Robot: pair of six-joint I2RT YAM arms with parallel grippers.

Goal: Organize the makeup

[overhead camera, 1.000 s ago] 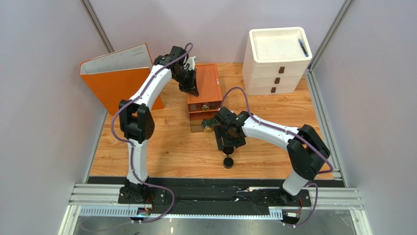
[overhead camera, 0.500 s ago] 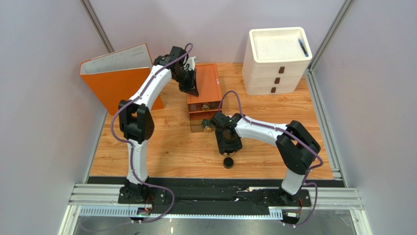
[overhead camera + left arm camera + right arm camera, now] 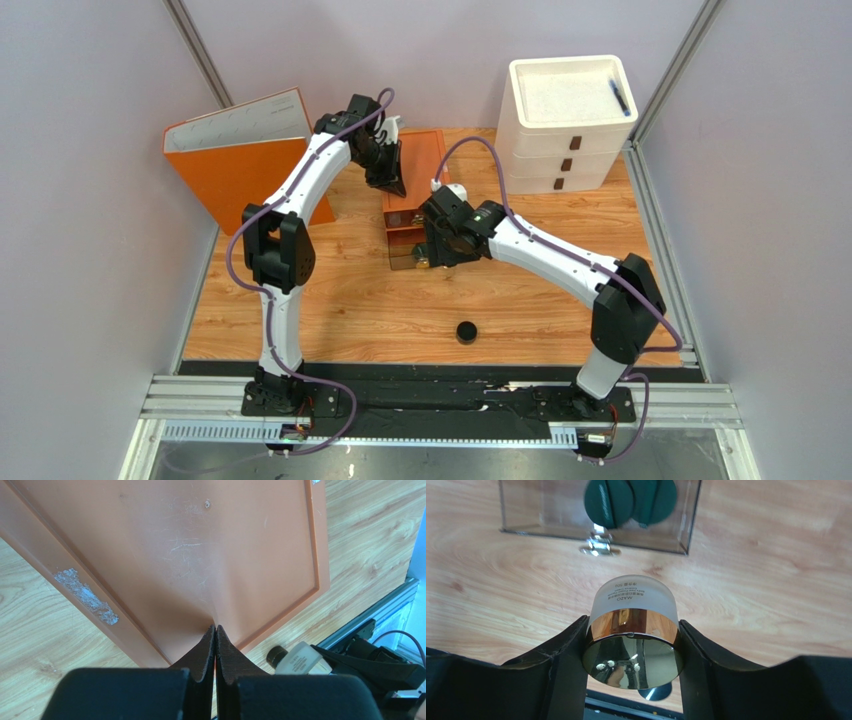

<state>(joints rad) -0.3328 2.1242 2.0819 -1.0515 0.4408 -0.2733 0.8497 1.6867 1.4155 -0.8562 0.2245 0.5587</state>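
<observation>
Far left: orange binder [image 3: 235, 165], tilted, standing on the wooden table [image 3: 340, 300] beside the wall

Next along, left gripper [image 3: 215, 632] with jaws pressed together and nothing between them, tips down on the flat orange top of the small drawer unit [image 3: 428, 160], near its front left corner

Below that top, lower clear drawer [image 3: 536, 510] pulled out toward the arms, dark green discs [image 3: 631, 500] overlapping inside, small metal handle [image 3: 600, 547] on its front wall

Just in front of that drawer, right gripper [image 3: 633, 645] pinching the round gold jar [image 3: 632, 597] by its sides, black fingers [image 3: 563, 655] against both flanks. Frosted body pointing toward the drawer, mirrored gold lid toward the wrist camera. Held above the wood, outside the drawer, and hidden under the gripper in the top view

Nearer the arm bases and well apart from the drawer unit, small black round pot [image 3: 466, 331] alone on the wood

Far right, at the back: white stack of three drawers [image 3: 560, 150], black pen [image 3: 620, 97] lying on its top
</observation>
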